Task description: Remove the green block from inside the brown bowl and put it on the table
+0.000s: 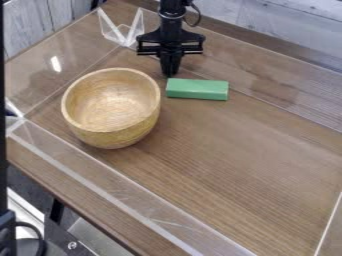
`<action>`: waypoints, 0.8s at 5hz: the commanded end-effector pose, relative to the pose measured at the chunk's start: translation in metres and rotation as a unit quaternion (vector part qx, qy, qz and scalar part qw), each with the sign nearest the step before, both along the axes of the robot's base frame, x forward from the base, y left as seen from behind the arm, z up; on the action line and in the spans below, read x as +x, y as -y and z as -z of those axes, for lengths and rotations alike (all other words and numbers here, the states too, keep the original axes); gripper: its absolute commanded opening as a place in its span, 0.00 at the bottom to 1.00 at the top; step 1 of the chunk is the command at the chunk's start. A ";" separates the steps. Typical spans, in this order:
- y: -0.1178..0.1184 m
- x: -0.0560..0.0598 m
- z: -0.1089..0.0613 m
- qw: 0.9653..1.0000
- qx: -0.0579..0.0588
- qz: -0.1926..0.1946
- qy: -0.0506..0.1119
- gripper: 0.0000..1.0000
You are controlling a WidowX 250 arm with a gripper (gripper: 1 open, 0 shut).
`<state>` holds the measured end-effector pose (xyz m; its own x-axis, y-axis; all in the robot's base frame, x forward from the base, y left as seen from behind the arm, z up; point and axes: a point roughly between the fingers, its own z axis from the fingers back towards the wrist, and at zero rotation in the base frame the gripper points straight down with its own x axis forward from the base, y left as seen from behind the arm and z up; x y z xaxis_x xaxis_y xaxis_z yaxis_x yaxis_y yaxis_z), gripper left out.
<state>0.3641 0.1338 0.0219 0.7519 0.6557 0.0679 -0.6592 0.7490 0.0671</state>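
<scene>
The green block [198, 89] lies flat on the table [241, 150], to the right of the brown bowl [111, 107] and outside it. The bowl's hollow holds nothing. My black gripper [171, 70] hangs pointing straight down just behind the block's left end, its tip low near the tabletop. Its fingers are shut with nothing between them. A small gap shows between the fingertips and the block.
A low clear acrylic wall [80, 170] borders the table along the front and left edges. A clear bracket [120, 30] stands at the back left corner. Open wood surface stretches to the front right of the block.
</scene>
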 end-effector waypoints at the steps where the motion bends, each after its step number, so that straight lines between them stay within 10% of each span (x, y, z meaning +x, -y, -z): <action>1: -0.004 0.004 -0.019 1.000 -0.008 -0.003 0.026 0.00; 4: 0.008 0.000 -0.060 0.997 -0.044 0.024 0.050 0.00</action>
<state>0.3592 0.1214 0.0534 0.7824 0.6226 0.0131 -0.6218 0.7822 -0.0379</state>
